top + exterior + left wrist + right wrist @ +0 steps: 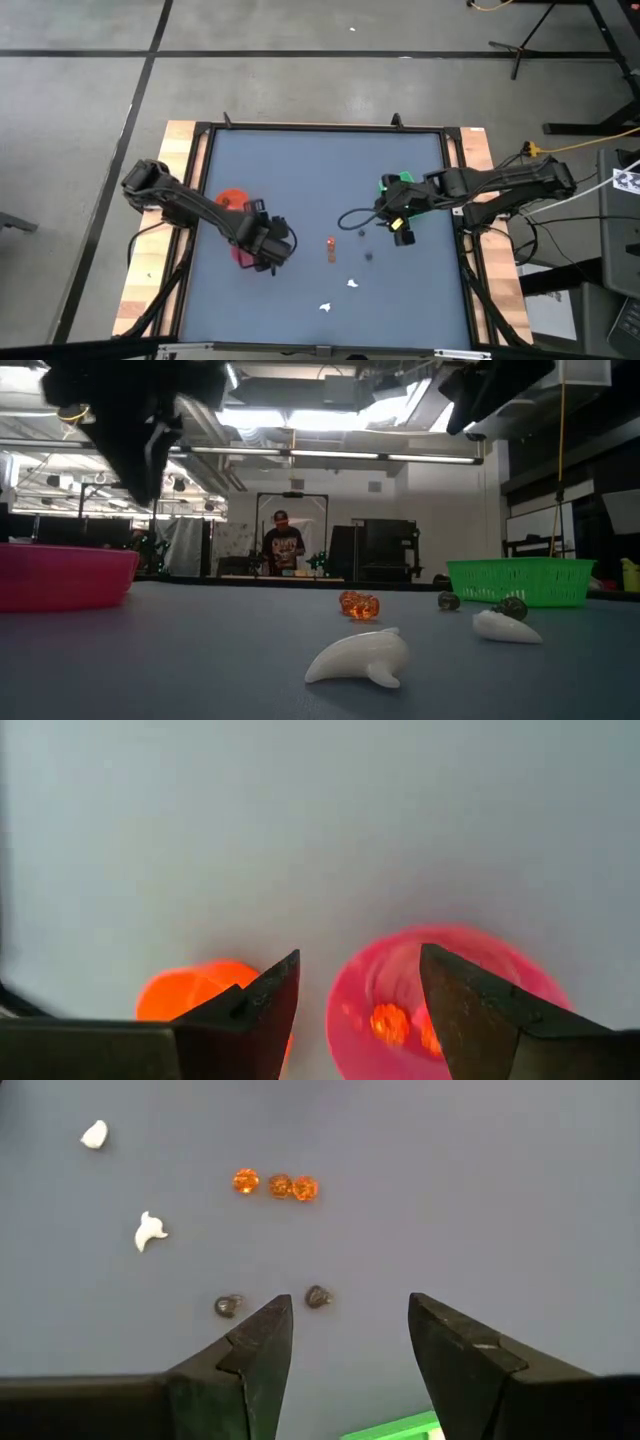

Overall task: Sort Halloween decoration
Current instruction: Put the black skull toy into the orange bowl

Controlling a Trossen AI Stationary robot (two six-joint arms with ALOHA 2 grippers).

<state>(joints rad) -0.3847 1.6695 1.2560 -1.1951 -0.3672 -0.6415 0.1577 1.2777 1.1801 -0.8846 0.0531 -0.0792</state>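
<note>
Halloween decoration pieces lie on the blue table: three orange ones [275, 1184] in a row, two dark roundish ones [318, 1295] and two white ones [150, 1230]. More orange pieces [388, 1020] sit inside the pink bowl [400, 982]. My left gripper [360, 990] hangs open and empty above that bowl, at the table's left. My right gripper [350, 1320] is open and empty in the air at the table's right. It slants down toward the dark pieces. In the low view the nearest white piece [360, 658] rests on its side.
An orange bowl [230, 198] stands just beyond the pink bowl [240, 254] at the left. A green tray [520, 580] sits at the right, under my right arm. A person stands in the room beyond the table's far edge.
</note>
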